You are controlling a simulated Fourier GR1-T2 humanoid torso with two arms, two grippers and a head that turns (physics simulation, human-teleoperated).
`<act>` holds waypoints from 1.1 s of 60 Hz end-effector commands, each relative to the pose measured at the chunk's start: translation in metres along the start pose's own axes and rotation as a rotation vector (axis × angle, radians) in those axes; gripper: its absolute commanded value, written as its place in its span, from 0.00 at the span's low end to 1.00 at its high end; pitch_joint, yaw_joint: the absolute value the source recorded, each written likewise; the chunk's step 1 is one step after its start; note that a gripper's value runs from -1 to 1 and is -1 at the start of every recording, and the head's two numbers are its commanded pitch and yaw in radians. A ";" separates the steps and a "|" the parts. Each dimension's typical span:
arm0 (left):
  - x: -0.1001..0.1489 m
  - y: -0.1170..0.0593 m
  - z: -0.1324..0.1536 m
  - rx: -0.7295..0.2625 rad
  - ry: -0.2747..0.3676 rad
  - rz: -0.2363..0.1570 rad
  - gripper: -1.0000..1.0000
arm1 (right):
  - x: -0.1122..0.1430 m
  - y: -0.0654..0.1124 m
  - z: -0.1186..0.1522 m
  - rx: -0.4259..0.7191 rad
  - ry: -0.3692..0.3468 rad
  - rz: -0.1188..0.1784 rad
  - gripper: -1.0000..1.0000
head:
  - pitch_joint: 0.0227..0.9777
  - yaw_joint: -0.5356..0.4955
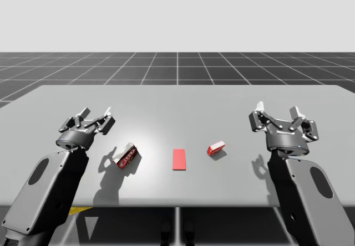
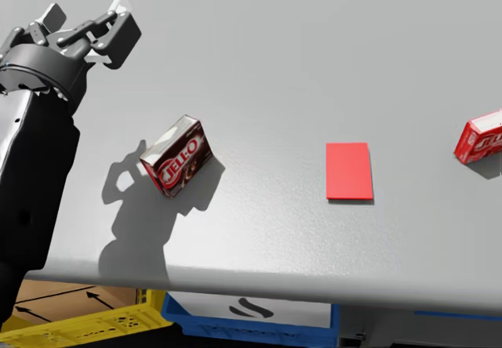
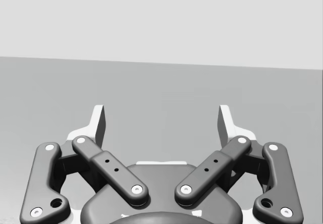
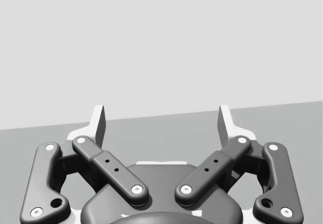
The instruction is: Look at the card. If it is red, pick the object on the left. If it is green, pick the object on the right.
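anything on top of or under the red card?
Nothing on top: the red card lies flat on the grey table, its whole face bare. The table beneath it is covered, so unseen.

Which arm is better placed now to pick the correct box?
Left. The card is red, so the dark box at left is the target. My left hand, open, is near it; my right hand is beyond the card.

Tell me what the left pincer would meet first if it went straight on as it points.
The way looks free: ahead of my left pincer I see bare table, though depth is unclear.
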 end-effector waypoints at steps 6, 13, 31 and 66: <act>0.001 0.001 0.001 -0.001 -0.002 0.005 0.00 | -0.002 0.001 -0.001 0.004 0.003 0.002 0.00 | 0.93 0.83; 0.002 0.000 0.001 -0.002 -0.003 0.007 0.00 | -0.002 0.001 -0.001 0.005 0.005 0.001 0.00 | 0.94 0.88; 0.004 -0.003 0.003 -0.022 0.002 0.020 0.00 | -0.002 0.000 -0.001 0.004 0.005 -0.002 0.00 | 0.93 0.88; 0.032 -0.002 0.094 -0.333 0.109 0.032 0.00 | -0.009 0.003 -0.002 0.010 0.025 0.003 0.00 | 0.91 0.89</act>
